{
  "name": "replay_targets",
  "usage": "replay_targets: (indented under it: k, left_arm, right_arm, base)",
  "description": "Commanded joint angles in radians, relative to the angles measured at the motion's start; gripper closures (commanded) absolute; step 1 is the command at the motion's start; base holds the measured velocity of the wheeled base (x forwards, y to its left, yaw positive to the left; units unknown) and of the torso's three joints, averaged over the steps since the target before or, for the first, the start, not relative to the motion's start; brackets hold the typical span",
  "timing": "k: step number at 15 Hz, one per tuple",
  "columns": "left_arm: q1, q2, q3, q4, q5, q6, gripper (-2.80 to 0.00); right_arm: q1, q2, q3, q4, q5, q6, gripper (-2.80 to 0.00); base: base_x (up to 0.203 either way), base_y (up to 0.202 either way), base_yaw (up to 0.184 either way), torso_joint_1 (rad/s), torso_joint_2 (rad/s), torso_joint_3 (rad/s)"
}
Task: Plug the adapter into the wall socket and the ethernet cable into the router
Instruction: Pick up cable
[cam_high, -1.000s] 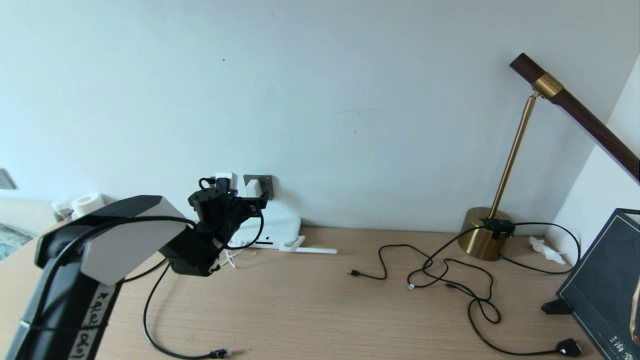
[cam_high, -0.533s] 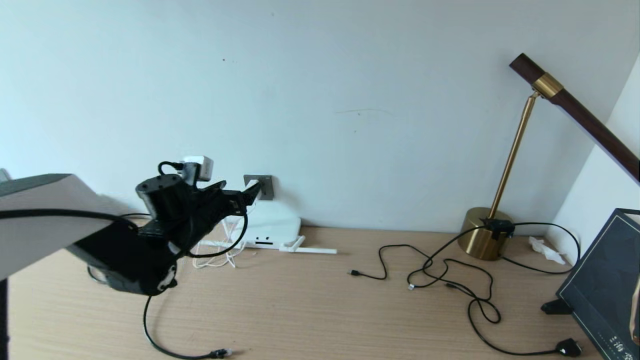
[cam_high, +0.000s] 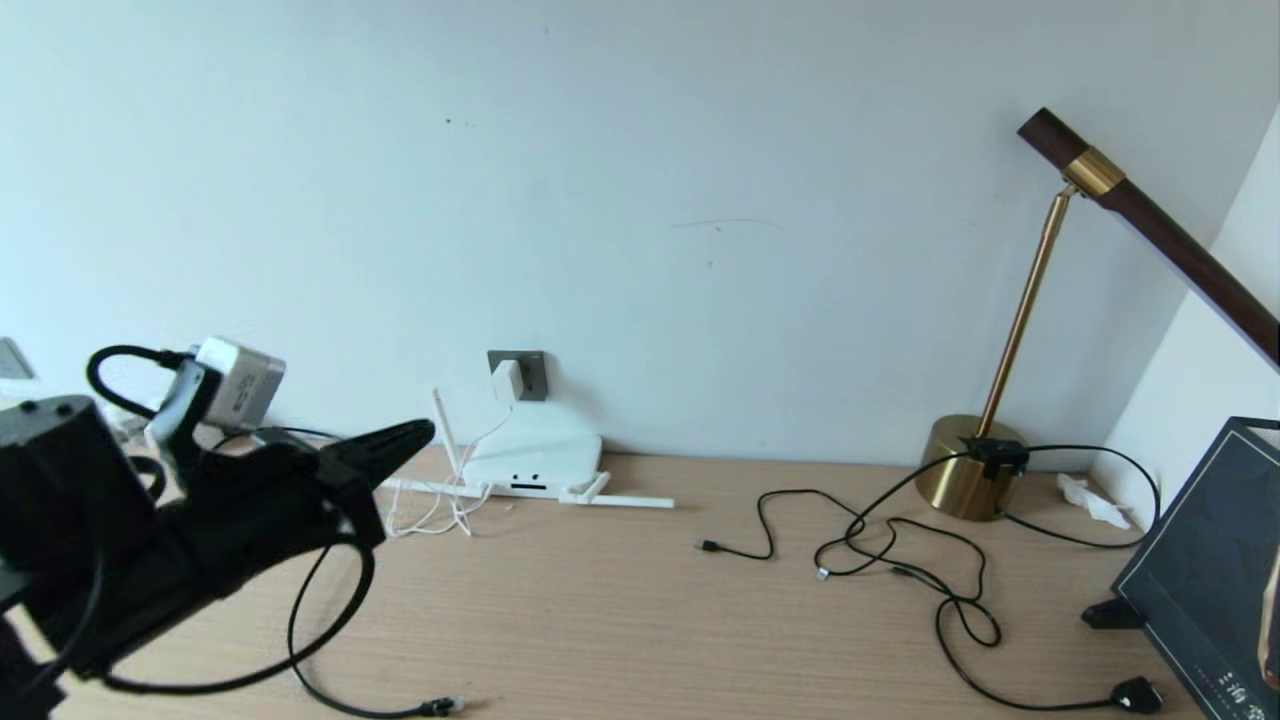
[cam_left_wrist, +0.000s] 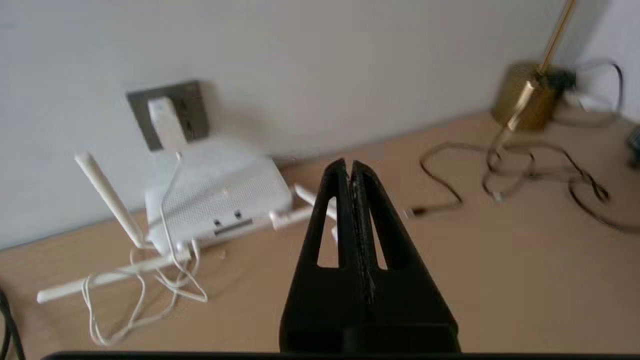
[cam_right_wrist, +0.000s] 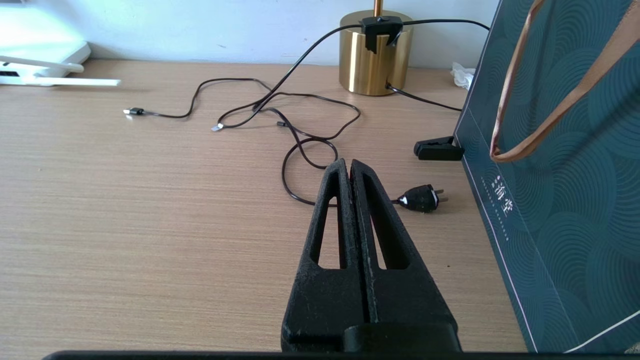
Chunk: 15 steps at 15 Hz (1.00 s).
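Black ethernet cable (cam_high: 330, 690) appears from the head and left wrist cameras.

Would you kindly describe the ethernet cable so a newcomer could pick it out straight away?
Start at the white router against the wall, then look toward the desk's near edge on its left side. The ethernet cable loops there, thick and black, ending in a clear clip connector, unlike the thinner black cables tangled near the brass lamp.
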<state>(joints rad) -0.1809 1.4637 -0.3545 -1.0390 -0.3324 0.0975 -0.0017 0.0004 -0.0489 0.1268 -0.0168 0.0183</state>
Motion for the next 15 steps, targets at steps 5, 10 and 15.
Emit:
replay_targets:
  k: [5,10,15]
  left_arm:
    - [-0.017,-0.414,0.061,0.961,0.013,0.315,0.0]
    - [-0.029,-0.321,0.072,1.201,0.262,0.452,0.0]
    - [-0.022,-0.06,-0.072,1.154,0.283,0.436,0.0]
  right_arm:
    - [0.0,0.0,0.0,0.001,0.0,0.0,0.0]
    - [0.0,0.0,0.0,0.001,0.0,0.0,0.0]
    - [0.0,0.0,0.0,0.001,0.0,0.0,0.0]
  base:
    - [0.0,0.0,0.0,0.0,0.0,0.0]
    - [0.0,0.0,0.0,0.0,0.0,0.0]
    - [0.0,0.0,0.0,0.0,0.0,0.0]
